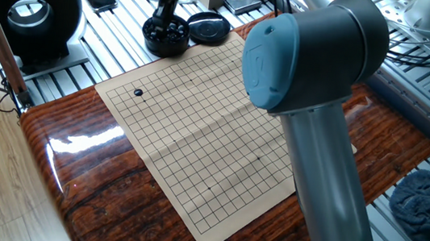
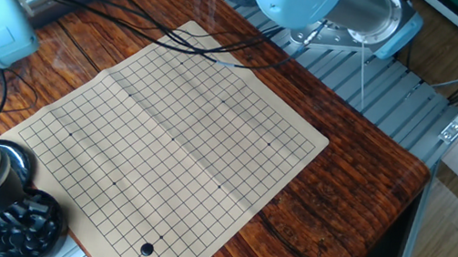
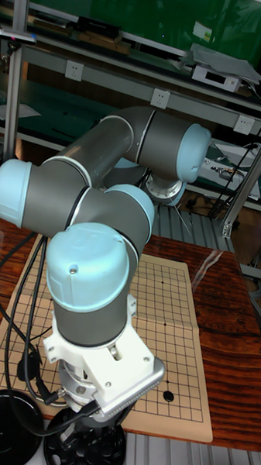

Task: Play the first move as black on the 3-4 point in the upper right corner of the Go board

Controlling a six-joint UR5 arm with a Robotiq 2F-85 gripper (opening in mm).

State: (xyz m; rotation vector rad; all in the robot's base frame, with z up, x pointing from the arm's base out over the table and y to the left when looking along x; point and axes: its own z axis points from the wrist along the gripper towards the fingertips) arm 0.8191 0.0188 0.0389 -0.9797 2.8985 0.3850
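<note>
The tan Go board (image 1: 198, 127) lies on the wooden table. One black stone (image 1: 138, 92) sits on it near a corner, also visible as the stone (image 2: 146, 248) and the stone (image 3: 168, 396). My gripper (image 1: 165, 19) points down at a slight tilt into the black bowl of stones (image 1: 166, 40), just beyond the board's edge. In the other fixed view the gripper (image 2: 7, 202) reaches into the bowl (image 2: 27, 226). Its fingertips are sunk among the stones, so I cannot see whether they are open or shut. Nothing is visibly held.
The bowl's black lid (image 1: 208, 28) lies beside the bowl. A black round device (image 1: 26, 10) stands at the far left. Cables (image 2: 136, 17) run across the table beyond the board. The arm's big elbow joint (image 1: 312, 50) blocks part of the board.
</note>
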